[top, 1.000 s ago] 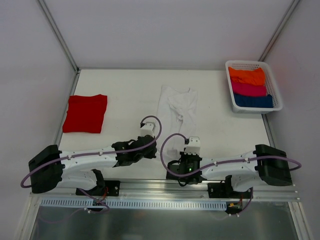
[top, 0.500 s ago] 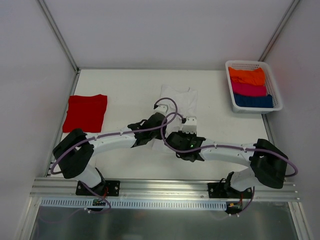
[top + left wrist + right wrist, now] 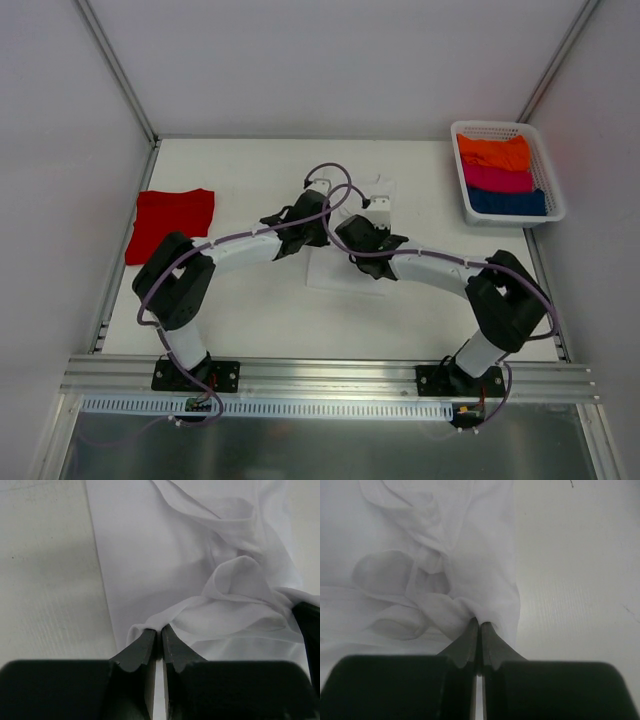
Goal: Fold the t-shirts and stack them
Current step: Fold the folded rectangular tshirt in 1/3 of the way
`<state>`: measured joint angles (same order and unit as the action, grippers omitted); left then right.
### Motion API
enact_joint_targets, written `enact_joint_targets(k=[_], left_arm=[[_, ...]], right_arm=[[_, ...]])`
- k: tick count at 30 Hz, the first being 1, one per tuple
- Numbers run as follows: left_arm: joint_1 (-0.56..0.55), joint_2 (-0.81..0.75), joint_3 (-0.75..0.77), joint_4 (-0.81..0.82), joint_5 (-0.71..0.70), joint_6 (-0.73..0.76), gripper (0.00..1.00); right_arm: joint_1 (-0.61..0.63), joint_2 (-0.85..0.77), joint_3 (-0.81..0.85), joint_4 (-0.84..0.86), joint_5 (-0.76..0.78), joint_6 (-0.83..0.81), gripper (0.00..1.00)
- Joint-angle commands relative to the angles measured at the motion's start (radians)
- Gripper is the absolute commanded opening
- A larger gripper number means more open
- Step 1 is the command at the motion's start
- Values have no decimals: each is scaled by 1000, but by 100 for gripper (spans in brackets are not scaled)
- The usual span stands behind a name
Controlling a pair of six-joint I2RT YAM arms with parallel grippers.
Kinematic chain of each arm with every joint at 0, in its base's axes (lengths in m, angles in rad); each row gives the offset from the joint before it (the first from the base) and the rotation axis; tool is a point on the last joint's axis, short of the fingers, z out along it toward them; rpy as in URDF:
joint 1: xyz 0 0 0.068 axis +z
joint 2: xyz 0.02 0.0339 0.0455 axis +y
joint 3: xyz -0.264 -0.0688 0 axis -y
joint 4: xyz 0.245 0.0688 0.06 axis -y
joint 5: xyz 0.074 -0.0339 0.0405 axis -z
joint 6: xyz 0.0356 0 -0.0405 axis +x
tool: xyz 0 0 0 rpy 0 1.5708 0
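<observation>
White table (image 3: 240, 165) boxed in by blank white walls (image 3: 330, 60), grey metal posts (image 3: 115, 65) running up the back corners, and an aluminium rail (image 3: 330, 375) along the near edge. Soft, even light.

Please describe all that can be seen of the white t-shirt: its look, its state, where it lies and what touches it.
The white t-shirt is thin, plain, soft cloth, gathered into a long strip and wrinkled in the middle. It lies near the centre of the white table. The left gripper is shut on a pinch of cloth at one long edge, and the right gripper on the opposite edge. The cloth bunches into loose folds at both pinches. Sleeves and collar cannot be made out.
</observation>
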<state>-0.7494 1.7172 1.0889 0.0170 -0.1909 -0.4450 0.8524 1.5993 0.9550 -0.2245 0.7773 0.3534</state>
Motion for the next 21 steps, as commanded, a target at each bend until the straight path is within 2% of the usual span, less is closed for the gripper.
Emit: enact_joint_targets(k=[1, 2, 3, 4, 5, 6, 7, 11, 13, 14, 16, 19, 20, 21], left_arm=[[28, 56, 58, -11, 36, 48, 8], [33, 71, 69, -11, 41, 51, 20], [39, 99, 89, -37, 42, 52, 38], [41, 104, 91, -41, 41, 52, 79], [41, 104, 89, -40, 18, 49, 97], [41, 91, 83, -38, 2, 49, 99], [41, 78, 80, -26, -19, 57, 99], [35, -72, 36, 52, -96, 104, 99], [27, -174, 20, 57, -96, 123, 99], [22, -200, 17, 46, -94, 121, 99], [-4, -269, -13, 28, -99, 118, 99], [-45, -336, -95, 20, -108, 94, 96], [-66, -347, -136, 20, -102, 80, 88], [-76, -356, -153, 15, -85, 42, 39]], right_arm=[[-38, 63, 65, 34, -26, -68, 0], [-42, 74, 74, 30, -32, -68, 10], [-47, 82, 83, 14, -32, -47, 26], [-49, 94, 93, -8, -29, -41, 49], [-49, 97, 108, -18, -15, -37, 64], [-47, 94, 111, -29, -1, -36, 81], [-49, 71, 111, -27, 22, -42, 92], [-46, -63, 99, 14, 60, -123, 96], [-42, -137, 84, 25, 45, -151, 94], [-38, -206, 77, 24, 39, -154, 86], [-9, -268, 54, 5, 19, -160, 79], [54, -341, 22, -51, 20, -151, 48], [66, -348, 15, -65, 11, -139, 18], [86, -349, -5, -93, 5, -101, 5]])
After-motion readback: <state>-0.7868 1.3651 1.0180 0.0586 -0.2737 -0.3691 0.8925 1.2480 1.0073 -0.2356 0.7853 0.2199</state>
